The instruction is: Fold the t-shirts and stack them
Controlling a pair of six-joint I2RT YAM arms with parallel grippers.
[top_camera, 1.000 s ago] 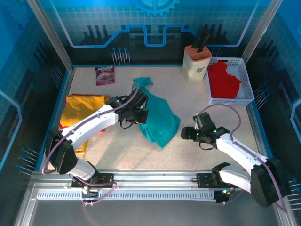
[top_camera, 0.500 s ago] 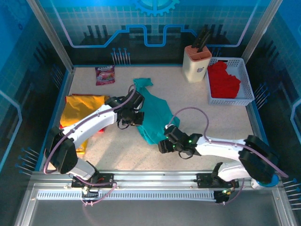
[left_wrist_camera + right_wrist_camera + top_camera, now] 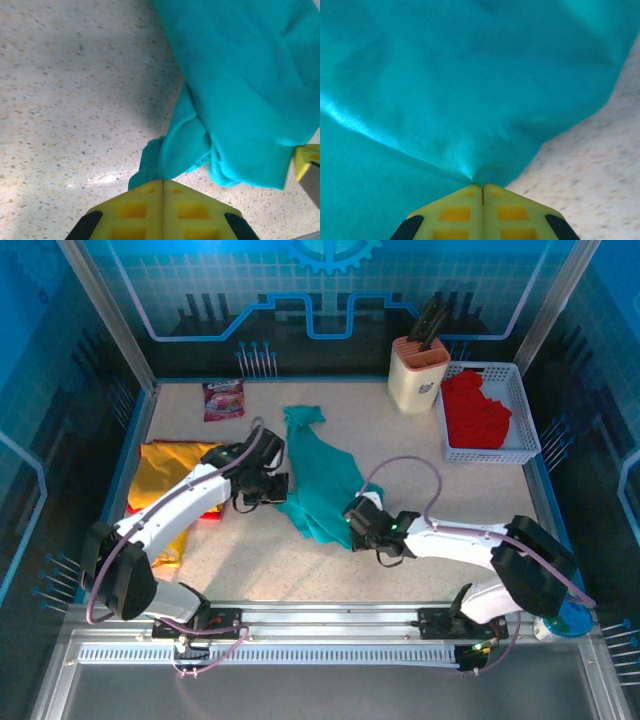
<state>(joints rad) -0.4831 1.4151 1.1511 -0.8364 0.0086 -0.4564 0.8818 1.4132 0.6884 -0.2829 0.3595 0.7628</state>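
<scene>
From above, the teal tee point(image 3: 322, 475) lies crumpled in a long strip mid-tabletop point(image 3: 450, 495). The left tool point(image 3: 278, 490) is at its left edge and the right tool point(image 3: 352, 523) at its near corner. A yellow tee point(image 3: 170, 475) lies to the left, and a red tee point(image 3: 475, 410) sits in the basket point(image 3: 527, 425).

Left wrist: the left tool point(image 3: 163, 184) is clamped on a bunched teal fold point(image 3: 240, 85).

Right wrist: the right tool point(image 3: 482, 187) pinches the teal tee point(image 3: 435, 85), which puckers at its tips.
</scene>
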